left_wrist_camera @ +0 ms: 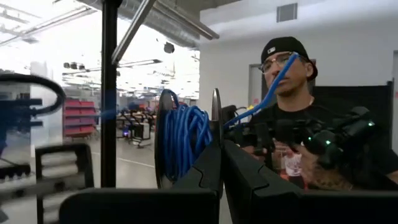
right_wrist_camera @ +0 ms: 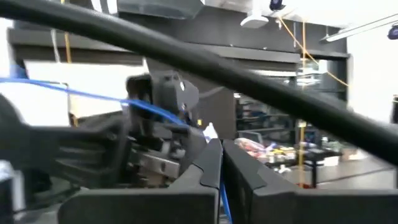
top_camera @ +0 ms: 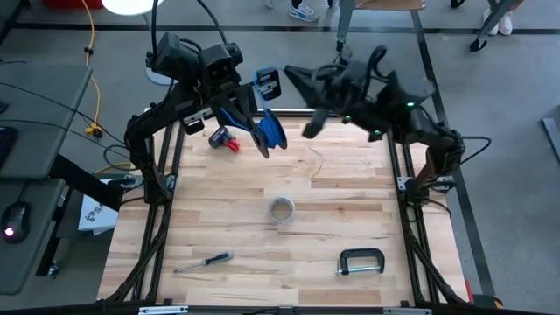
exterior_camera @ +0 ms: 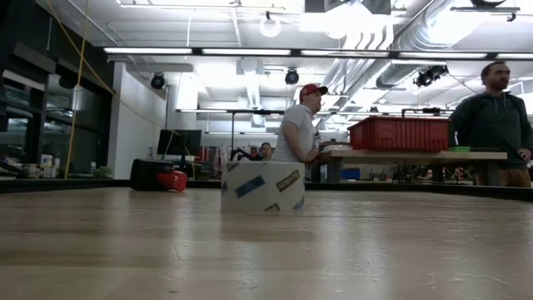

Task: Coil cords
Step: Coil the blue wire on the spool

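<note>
Above the table's far edge, the left gripper (top_camera: 262,140) clamps one spool (top_camera: 273,129) of blue cord (left_wrist_camera: 184,138); the right gripper (top_camera: 311,125) pinches that cord's free end.

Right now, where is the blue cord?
In the high view, the blue cord is coiled on a spool at the table's far left-centre, held up by the left gripper, beside a red thing.

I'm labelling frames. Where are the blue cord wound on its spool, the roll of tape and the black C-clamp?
blue cord (left_wrist_camera: 186,140), left wrist view, the wound coils.
roll of tape (top_camera: 281,209), high view, its rim.
black C-clamp (top_camera: 361,261), high view, its frame.
</note>
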{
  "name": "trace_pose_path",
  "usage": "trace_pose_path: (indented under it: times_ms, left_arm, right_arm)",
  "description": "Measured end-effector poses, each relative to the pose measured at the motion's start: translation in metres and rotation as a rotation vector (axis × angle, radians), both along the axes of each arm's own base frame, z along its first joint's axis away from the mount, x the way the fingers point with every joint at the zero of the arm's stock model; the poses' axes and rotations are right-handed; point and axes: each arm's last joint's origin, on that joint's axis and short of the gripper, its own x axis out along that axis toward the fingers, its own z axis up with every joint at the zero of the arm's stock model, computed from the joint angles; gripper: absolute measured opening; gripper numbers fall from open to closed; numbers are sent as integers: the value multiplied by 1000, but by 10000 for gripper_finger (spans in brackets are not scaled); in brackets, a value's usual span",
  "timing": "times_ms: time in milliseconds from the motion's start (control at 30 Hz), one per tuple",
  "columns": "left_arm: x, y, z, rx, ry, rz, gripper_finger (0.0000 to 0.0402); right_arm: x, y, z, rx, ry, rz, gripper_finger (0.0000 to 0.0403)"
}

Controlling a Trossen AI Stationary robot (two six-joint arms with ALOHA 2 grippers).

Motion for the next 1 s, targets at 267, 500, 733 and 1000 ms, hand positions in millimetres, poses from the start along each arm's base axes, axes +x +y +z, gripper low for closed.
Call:
trace_pose_path:
  times_ms: [267,500,733,1000]
  left_arm:
    - [0,7,1,10,-72,76,0]
    - [0,10,1,18,-133,137,0]
    - [-1,16,1,16,-141,166,0]
    - [-4,27,3,-3,-153,208,0]
  right_arm:
    - [3,9,-7,47,50,92,0]
    - [14,17,-17,78,101,201,0]
    - [13,27,-17,86,100,237,0]
    - [19,34,-25,125,150,260,0]
